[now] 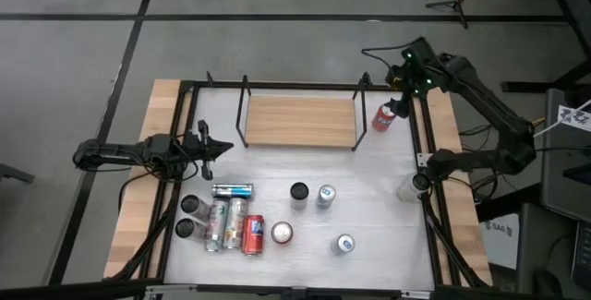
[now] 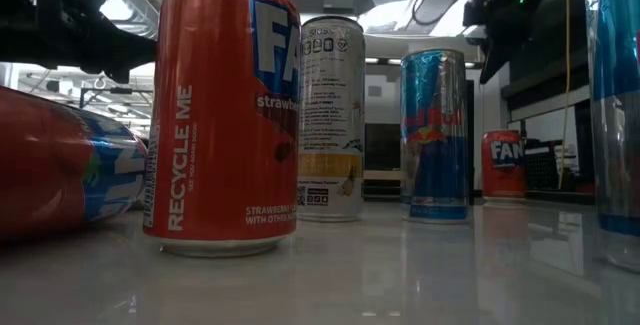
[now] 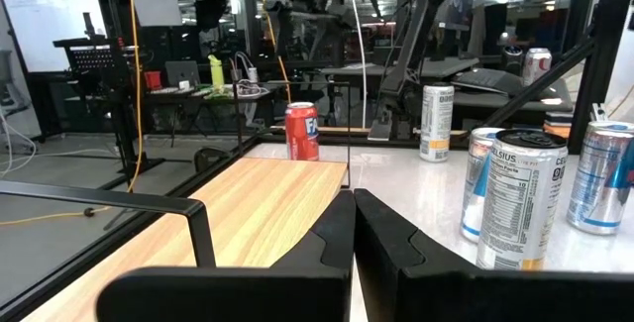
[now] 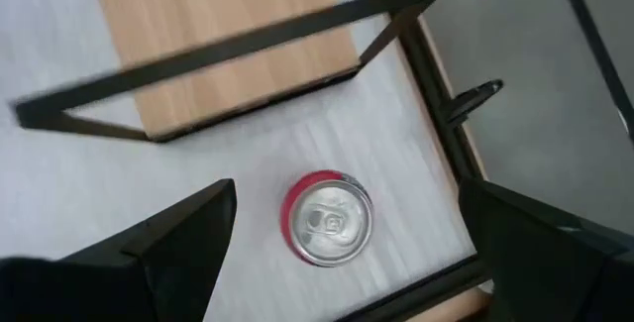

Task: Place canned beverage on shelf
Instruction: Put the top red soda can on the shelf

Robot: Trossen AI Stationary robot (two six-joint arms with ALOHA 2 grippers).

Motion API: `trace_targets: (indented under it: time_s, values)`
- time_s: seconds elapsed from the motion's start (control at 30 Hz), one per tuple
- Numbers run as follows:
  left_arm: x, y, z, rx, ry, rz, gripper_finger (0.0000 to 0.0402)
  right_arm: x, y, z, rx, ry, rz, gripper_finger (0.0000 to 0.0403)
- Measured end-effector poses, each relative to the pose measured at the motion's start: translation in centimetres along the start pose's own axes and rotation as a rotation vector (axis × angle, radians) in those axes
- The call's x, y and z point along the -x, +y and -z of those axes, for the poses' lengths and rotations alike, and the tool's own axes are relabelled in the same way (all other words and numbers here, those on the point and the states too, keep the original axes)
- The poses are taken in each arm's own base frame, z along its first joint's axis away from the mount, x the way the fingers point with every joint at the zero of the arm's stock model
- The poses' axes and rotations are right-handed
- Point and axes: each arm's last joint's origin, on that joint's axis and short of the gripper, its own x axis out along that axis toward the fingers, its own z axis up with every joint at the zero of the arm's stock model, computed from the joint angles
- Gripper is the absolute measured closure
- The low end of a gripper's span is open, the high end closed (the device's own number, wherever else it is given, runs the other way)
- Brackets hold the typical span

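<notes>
Right wrist view looks straight down past two widely spread dark fingers (image 4: 188, 233), and a red Fanta can (image 4: 327, 218) stands upright on the white tabletop (image 4: 79, 178) between them, nearer one finger than the other and touching neither. The right gripper (image 4: 342, 238) holds nothing; its jaws stand as wide as they go, which suits a descent over the can's silver top rather than a side approach. The can stands just off the end of the shelf (image 4: 223, 10), beside that end's black rod upright (image 4: 228, 50), so the carry should be short, and the bare light-wood board leaves room to set it down. In the high view the right arm (image 1: 480, 97) reaches from the table's right edge toward the far right corner, its wrist bent down over the can (image 1: 382, 117). The left gripper (image 1: 211, 146) waits at the left edge, jaws pressed shut on nothing, pointing across the table. The remaining cans (image 1: 231, 222) cluster at the near side, well apart from both sets of jaws.
</notes>
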Motion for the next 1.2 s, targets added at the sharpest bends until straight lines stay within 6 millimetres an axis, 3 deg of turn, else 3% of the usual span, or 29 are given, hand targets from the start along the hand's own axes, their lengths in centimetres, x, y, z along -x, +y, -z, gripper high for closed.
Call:
trace_targets:
  time_s: [0.3, 0.9, 1.2]
  values:
    - [0.0, 0.0, 0.0, 0.000, 0.000, 0.000, 0.0401, -3.2, -0.5, 0.2, 0.148, 0.193, -0.154, 0.0022]
    - [0.0, 0.0, 0.0, 0.000, 0.000, 0.000, 0.0401, -6.3, -1.4, -0.4, 0.214, 0.253, -0.216, 0.0022]
    - [0.0, 0.0, 0.0, 0.000, 0.000, 0.000, 0.0401, -10.0, -0.8, 2.3, 0.242, 0.377, -0.158, 0.0022]
